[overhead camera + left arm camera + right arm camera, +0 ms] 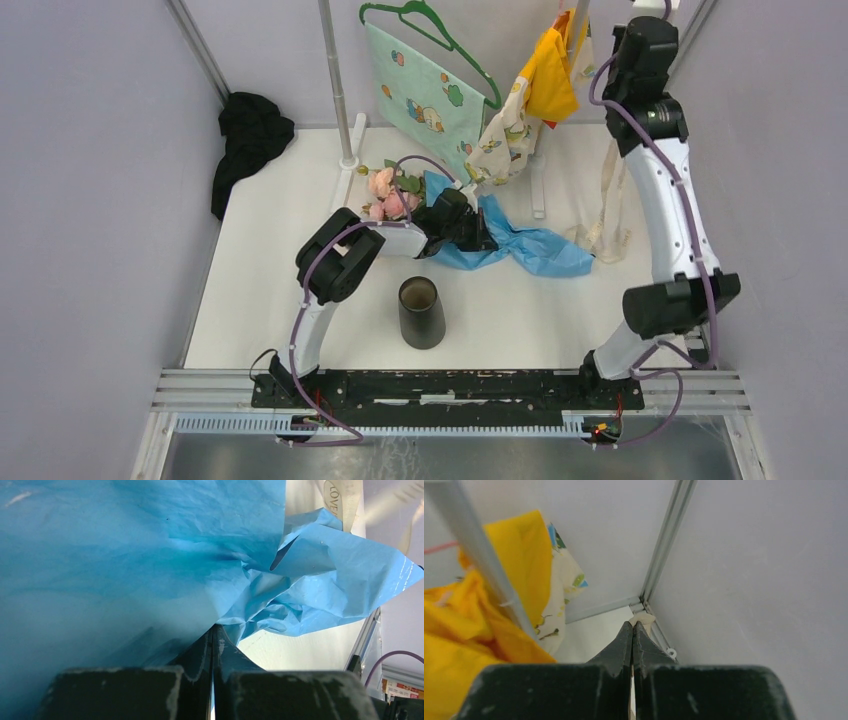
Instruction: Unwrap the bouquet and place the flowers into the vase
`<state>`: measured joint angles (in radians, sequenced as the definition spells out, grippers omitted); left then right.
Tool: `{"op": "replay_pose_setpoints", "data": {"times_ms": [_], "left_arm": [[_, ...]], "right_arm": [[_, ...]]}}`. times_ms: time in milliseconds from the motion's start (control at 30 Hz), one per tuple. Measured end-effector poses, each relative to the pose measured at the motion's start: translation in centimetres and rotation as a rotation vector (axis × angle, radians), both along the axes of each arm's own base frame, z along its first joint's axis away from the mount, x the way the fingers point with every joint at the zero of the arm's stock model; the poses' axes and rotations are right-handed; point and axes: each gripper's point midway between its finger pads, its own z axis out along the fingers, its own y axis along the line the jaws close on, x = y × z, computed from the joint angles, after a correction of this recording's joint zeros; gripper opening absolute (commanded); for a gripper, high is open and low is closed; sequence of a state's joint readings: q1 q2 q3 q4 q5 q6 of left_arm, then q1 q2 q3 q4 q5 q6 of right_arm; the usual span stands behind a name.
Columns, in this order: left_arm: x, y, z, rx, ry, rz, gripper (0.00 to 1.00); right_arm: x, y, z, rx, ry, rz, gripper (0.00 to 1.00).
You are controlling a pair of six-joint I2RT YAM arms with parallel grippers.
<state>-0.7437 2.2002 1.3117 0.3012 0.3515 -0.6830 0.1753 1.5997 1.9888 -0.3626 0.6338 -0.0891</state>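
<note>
Overhead you get the layout. The vase [421,312] stands upright on the table, and the pink roses [384,194] lie behind it, a touch to its left. The blue paper [545,250] sprawls behind the vase and off to its right. That view shows you the left gripper's fingers at the blue paper, but only small.

Go to your left wrist camera for a closer look. The left gripper [215,630] has its fingers pressed together, nipping a fold of the blue paper, which fills a little over half the picture. The roses and the vase don't appear there at all.

Your right wrist camera looks into the back corner of the enclosure, past a yellow cloth [459,645]. The right gripper [633,626] has its fingers together too, with a sliver of cream ribbon [644,620] caught at the tips. From above, that ribbon hangs down to the table, behind the vase and well right of it.

Your left arm is folded at the elbow beside the vase, with the forearm reaching across behind it. Your right arm rises steeply from its own elbow, wrist high, well apart from the vase.
</note>
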Motion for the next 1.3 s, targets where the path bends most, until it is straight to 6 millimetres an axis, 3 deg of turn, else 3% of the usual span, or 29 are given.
{"op": "replay_pose_setpoints", "data": {"times_ms": [100, 200, 300, 367, 467, 533, 633, 733, 833, 933, 1000, 1067, 1167, 1300], "left_arm": [[-0.1, 0.3, 0.0, 0.016, 0.004, 0.010, 0.02], [-0.1, 0.5, 0.0, 0.025, 0.007, 0.017, 0.02], [-0.1, 0.5, 0.0, 0.030, 0.006, 0.020, 0.02], [-0.1, 0.5, 0.0, 0.036, 0.003, 0.021, 0.02], [-0.2, 0.9, 0.1, 0.055, 0.000, 0.023, 0.02], [-0.2, 1.2, 0.2, 0.074, -0.001, 0.032, 0.09], [-0.6, 2.2, 0.4, 0.111, -0.004, 0.033, 0.20], [-1.3, 2.9, 1.1, 0.137, -0.006, 0.027, 0.23], [-2.0, 3.5, 2.5, 0.156, -0.022, 0.028, 0.28], [-2.4, 3.6, 5.0, 0.154, -0.063, 0.030, 0.30], [-2.6, 3.6, 7.4, 0.140, -0.105, 0.035, 0.33], [-2.9, 3.8, 10.2, 0.121, -0.154, 0.049, 0.38], [-3.3, 5.0, 13.7, 0.109, -0.229, 0.094, 0.49], [-3.3, 7.7, 16.8, 0.128, -0.322, 0.186, 0.54]], "right_arm": [[3.4, -3.4, -4.7, 0.041, 0.105, -0.025, 0.00], [4.0, -7.4, -7.3, 0.108, 0.141, -0.051, 0.02], [3.4, -9.9, -8.5, 0.163, 0.136, -0.059, 0.25], [3.0, -10.1, -10.1, 0.196, 0.158, -0.024, 0.32], [3.1, -7.8, -13.5, 0.249, 0.218, 0.083, 0.49], [2.9, -6.0, -16.7, 0.291, 0.272, 0.153, 0.62], [1.3, -3.5, -21.8, 0.357, 0.360, 0.243, 0.69], [-1.5, -1.3, -25.1, 0.413, 0.405, 0.306, 0.71], [-4.2, 0.9, -24.9, 0.429, 0.374, 0.368, 0.70], [-6.1, 4.3, -22.6, 0.409, 0.291, 0.471, 0.69], [-7.2, 7.2, -21.5, 0.391, 0.250, 0.558, 0.67], [-8.2, 10.0, -21.9, 0.381, 0.249, 0.644, 0.63], [-9.2, 12.7, -25.0, 0.386, 0.316, 0.716, 0.61], [-10.6, 15.1, -32.1, 0.404, 0.493, 0.762, 0.61]]}}
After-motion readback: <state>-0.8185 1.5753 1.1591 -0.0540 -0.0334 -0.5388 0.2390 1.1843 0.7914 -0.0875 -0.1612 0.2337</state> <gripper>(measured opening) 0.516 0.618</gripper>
